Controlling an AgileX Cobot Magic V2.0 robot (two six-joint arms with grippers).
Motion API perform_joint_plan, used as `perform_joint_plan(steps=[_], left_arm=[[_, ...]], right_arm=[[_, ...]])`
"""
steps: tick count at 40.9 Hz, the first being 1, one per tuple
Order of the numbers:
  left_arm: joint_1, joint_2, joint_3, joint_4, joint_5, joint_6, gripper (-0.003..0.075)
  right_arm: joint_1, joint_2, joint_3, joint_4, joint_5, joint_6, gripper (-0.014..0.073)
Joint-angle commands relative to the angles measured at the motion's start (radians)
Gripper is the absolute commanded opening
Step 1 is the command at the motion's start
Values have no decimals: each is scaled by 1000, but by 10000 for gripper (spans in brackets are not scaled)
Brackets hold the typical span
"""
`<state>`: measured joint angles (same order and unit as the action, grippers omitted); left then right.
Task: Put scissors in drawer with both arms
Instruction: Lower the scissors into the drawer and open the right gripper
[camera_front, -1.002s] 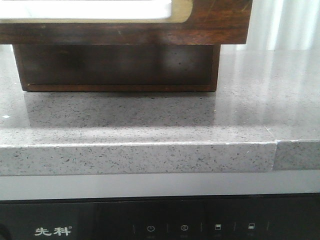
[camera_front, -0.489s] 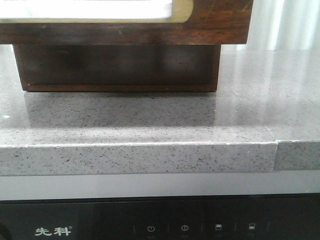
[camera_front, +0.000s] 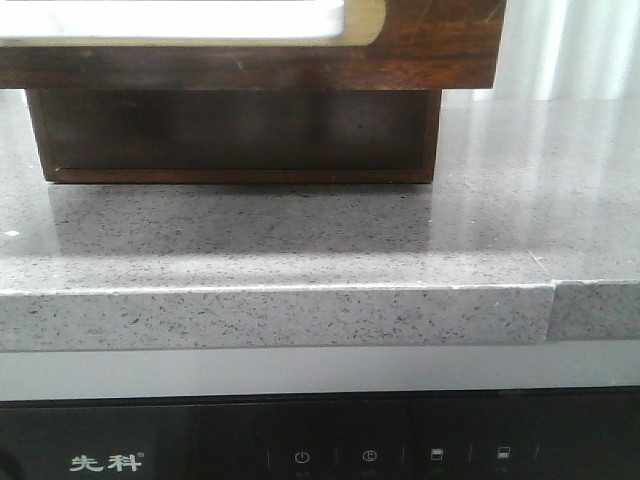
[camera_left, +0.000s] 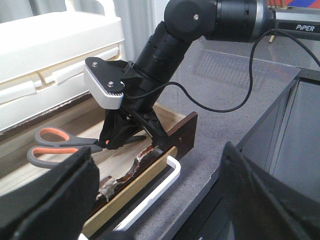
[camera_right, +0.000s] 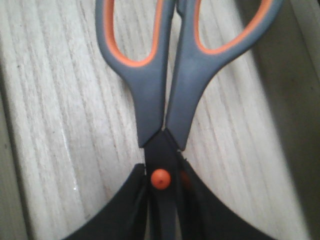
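The scissors (camera_right: 165, 90), with grey handles and orange inner loops, hang over the pale wooden floor of the open drawer (camera_right: 60, 125). My right gripper (camera_right: 161, 187) is shut on their blades just below the orange pivot. The left wrist view shows the same: the right gripper (camera_left: 117, 136) holds the scissors (camera_left: 52, 145) inside the drawer (camera_left: 125, 165), handles pointing away from the arm. The drawer's dark front with its tan frame and white panel (camera_front: 250, 40) fills the top of the front view. My left gripper (camera_left: 159, 185) is open and empty, just in front of the drawer front.
The wooden cabinet base (camera_front: 240, 130) stands on the grey speckled countertop (camera_front: 300, 230). The counter's front edge (camera_front: 280, 315) has a black appliance panel (camera_front: 300, 455) below it. A white plastic box (camera_left: 50, 45) sits above the drawer.
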<state>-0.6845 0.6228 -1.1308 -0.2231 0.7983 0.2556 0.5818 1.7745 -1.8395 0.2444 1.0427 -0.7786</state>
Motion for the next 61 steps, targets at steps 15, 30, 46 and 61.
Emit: perform_joint_plan(steps=[15,30,46,61], left_arm=[[-8,12,-25,-13,-86,1,493],[-8,12,-25,-13,-86,1,493],[-8,12,-25,-13,-86,1,493],[-8,12,-25,-13,-90,1,493]], right_arm=[[-2,-80,-27,8,-37,11,373],[-2,-276,-23,-18,16,248,365],[-2,-699,377,-155,-25,548,305],[-2,-1077,698,-192,-21,714,305]])
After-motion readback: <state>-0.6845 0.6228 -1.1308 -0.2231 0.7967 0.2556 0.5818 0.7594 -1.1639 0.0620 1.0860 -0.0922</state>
